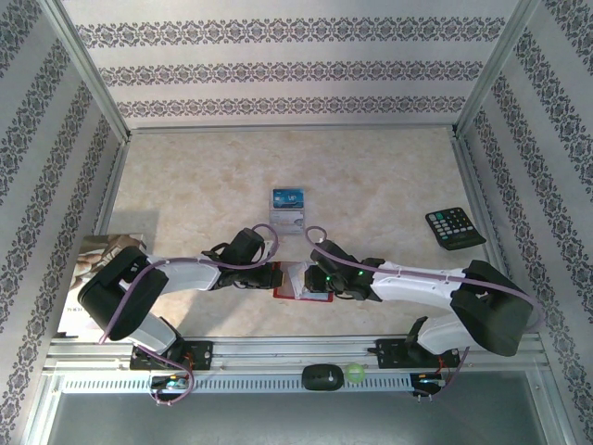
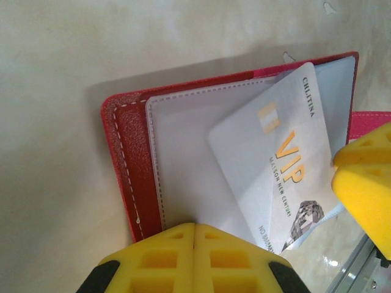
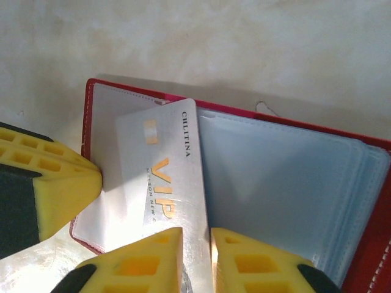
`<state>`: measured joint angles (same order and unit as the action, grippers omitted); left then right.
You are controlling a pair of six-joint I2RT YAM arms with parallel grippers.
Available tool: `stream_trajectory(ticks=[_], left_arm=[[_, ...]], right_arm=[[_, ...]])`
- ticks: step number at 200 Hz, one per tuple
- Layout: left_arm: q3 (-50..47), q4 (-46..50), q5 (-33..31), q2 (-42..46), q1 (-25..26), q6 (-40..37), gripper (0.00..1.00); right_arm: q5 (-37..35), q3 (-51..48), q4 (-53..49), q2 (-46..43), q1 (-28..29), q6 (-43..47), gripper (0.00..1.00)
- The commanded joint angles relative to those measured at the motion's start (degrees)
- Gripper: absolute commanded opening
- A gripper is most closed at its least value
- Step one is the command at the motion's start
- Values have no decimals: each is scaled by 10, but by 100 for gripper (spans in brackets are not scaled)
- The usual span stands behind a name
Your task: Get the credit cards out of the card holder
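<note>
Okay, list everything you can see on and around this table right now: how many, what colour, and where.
card holder: one, red, open, near middle of the table, between the two grippers
VIP card: one, silver with gold print, lying askew on the card holder's clear sleeves
blue card: one, blue, table middle, beyond the card holder
silver-grey card: one, silver-grey, right beside the blue card on its near side
calculator: one, black, right side of the table
printed sheet: one, pale, left edge
oval object: one, black, on the front rail
green ball: one, green, beside the oval object
left gripper: yellow fingers, shut, at the card holder's edge
right gripper: yellow fingers, opening at the VIP card
</note>
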<state>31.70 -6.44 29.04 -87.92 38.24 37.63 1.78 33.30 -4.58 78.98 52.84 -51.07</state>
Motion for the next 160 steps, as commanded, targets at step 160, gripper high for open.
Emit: stream_trajectory(ticks=[160], left_arm=[[0, 54, -11, -30, -4, -19, 0]], right_arm=[[62, 9, -1, 27, -45, 44, 0]])
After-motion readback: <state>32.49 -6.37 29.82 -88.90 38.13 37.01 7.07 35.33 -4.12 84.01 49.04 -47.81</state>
